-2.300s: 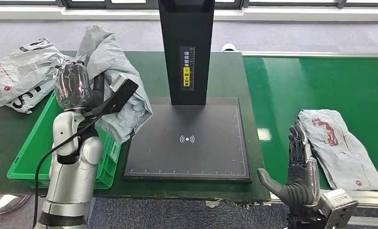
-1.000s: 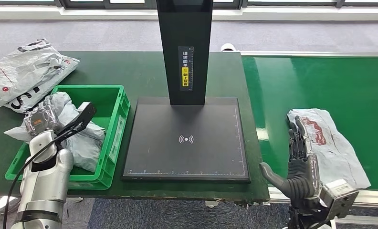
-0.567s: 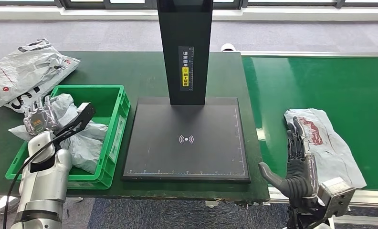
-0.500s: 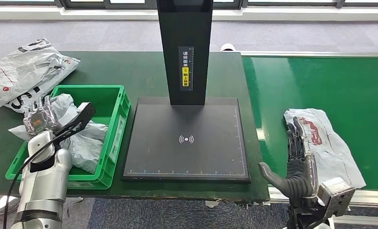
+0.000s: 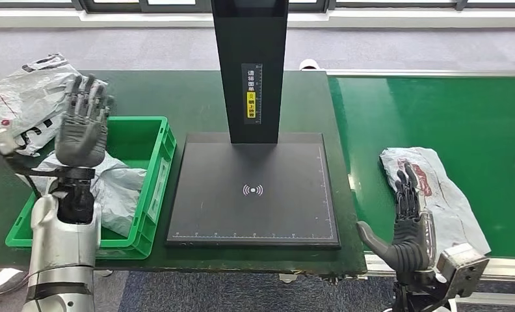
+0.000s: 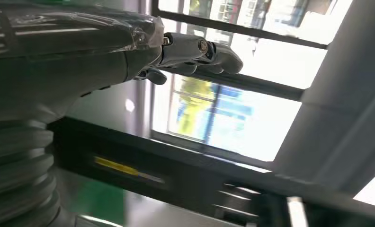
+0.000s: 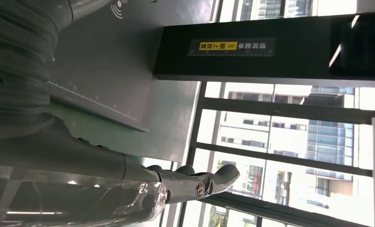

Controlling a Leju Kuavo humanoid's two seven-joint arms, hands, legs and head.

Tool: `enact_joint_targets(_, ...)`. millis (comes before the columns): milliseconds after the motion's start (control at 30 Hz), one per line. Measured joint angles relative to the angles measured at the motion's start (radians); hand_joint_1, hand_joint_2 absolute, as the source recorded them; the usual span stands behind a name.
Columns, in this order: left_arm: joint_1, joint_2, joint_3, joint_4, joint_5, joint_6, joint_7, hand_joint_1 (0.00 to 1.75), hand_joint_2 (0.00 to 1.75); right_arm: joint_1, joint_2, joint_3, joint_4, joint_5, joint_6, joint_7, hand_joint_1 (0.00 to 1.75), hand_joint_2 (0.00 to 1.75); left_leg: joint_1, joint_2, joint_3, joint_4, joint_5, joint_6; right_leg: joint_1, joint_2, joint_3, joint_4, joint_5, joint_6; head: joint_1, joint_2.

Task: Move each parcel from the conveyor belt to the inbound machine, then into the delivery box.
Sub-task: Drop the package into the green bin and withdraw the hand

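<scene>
A work table is seen from the robot's head, looking down. At the centre stands a black scanning machine [image 5: 253, 188], a flat dark pad with a tall post behind it; nothing lies on the pad. To its left sits a green bin [image 5: 152, 188], and 1 grey parcel [image 5: 115, 195] is lying crumpled inside it. Above that bin the left hand [image 5: 82, 127] is raised, palm facing the camera, fingers spread wide and nothing held. Beyond the bin, a pile of white bags [image 5: 21, 104] rests on the table.

To the right of the machine runs a green conveyor belt [image 5: 437, 110]. On it lies a flat white parcel with red print [image 5: 437, 195]. The right hand [image 5: 408, 224] is held upright at the belt's near edge, fingers extended and apart, empty; its fingertips overlap the parcel's left side, though contact cannot be confirmed.

The bin drop appears finished, so the pickup of the next parcel seems to be in hand. The belt parcel would need to be gripped by the right hand, then carried left onto the pad.
</scene>
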Motion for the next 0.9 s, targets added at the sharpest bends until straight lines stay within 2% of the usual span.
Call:
enact_joint_targets(67,0.018,-0.006,-0.012,-0.046,0.067,0.003,0.027,0.00,1.75,0.000,-0.004,0.000,0.003,-0.002,-0.003,0.001,0.00,1.75,0.000,-0.001,0.000,0.000,0.000,0.000,0.001,-0.002,0.000,0.000,-0.001,0.000,0.000,0.000)
enact_joint_targets(267,0.068,-0.011,-0.071,-0.145,-0.060,0.004,0.015,0.00,1.75,-0.004,-0.010,0.000,0.006,-0.004,-0.009,0.006,0.00,1.75,0.002,-0.004,0.000,0.000,0.001,-0.001,0.002,-0.004,0.001,0.000,-0.001,-0.002,0.000,0.000)
enact_joint_targets(667,0.099,-0.014,-0.124,-0.217,-0.087,-0.008,0.001,0.00,1.75,-0.013,-0.012,0.000,0.014,0.001,-0.009,0.015,0.00,1.75,0.002,-0.003,0.000,0.000,0.001,-0.001,0.002,-0.003,0.001,0.000,-0.001,-0.002,0.000,0.000)
enact_joint_targets(900,0.159,-0.038,-0.179,-0.268,-0.141,-0.028,-0.030,0.00,1.75,-0.037,-0.018,0.000,0.029,0.100,-0.047,0.041,0.00,1.75,0.002,-0.003,0.000,0.000,0.001,-0.001,0.002,-0.003,0.001,0.000,-0.001,-0.002,0.000,0.000)
